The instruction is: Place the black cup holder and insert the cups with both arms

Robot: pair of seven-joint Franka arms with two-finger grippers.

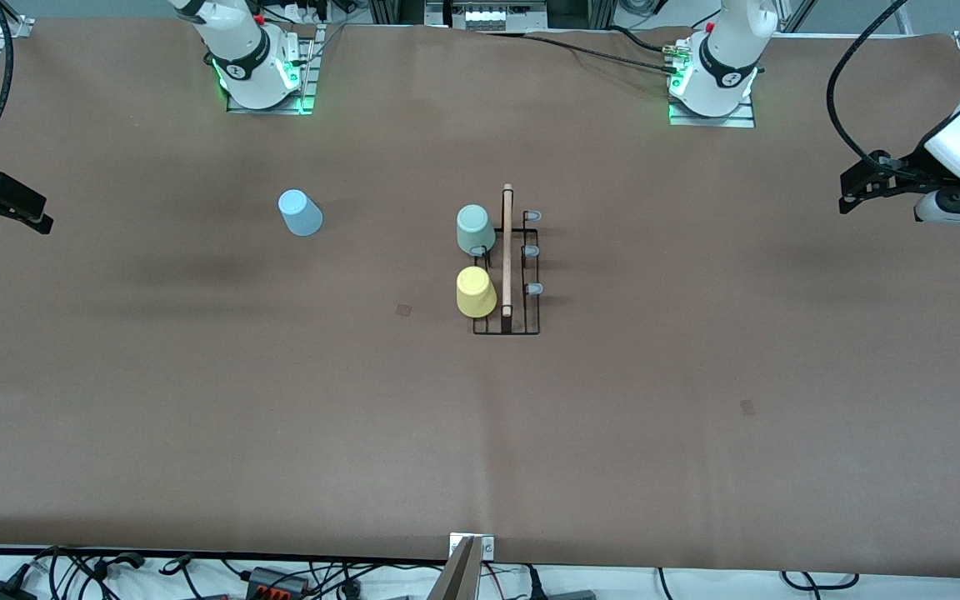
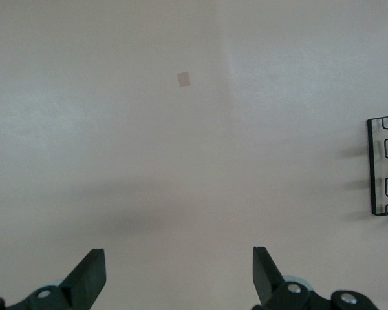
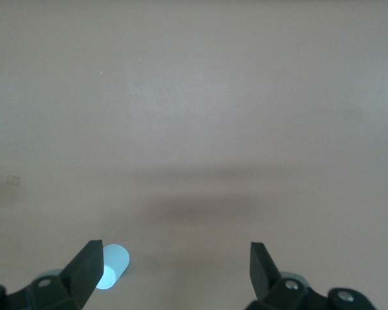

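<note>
The black cup holder (image 1: pixel 523 321) stands at the middle of the table, its wooden rod handle (image 1: pixel 507 250) on top. A pale green cup (image 1: pixel 474 229) and a yellow cup (image 1: pixel 475 292) sit upside down on its pegs on the side toward the right arm; the yellow one is nearer the front camera. Three grey-blue pegs (image 1: pixel 533 252) toward the left arm are bare. The light blue cup (image 1: pixel 300 212) stands upside down on the table toward the right arm's end and shows in the right wrist view (image 3: pixel 113 265). My left gripper (image 1: pixel 848 193) (image 2: pixel 178 258) is open and empty above the table's left-arm end, and the holder's edge (image 2: pixel 375 168) shows in its view. My right gripper (image 1: pixel 42 215) (image 3: pixel 174 253) is open and empty above the right-arm end.
The brown table cover carries two small tan patches (image 1: pixel 403 310) (image 1: pixel 747 407). The arms' bases (image 1: pixel 263 75) (image 1: pixel 713 83) stand along the table's edge farthest from the front camera. Cables lie off the table's edge nearest that camera.
</note>
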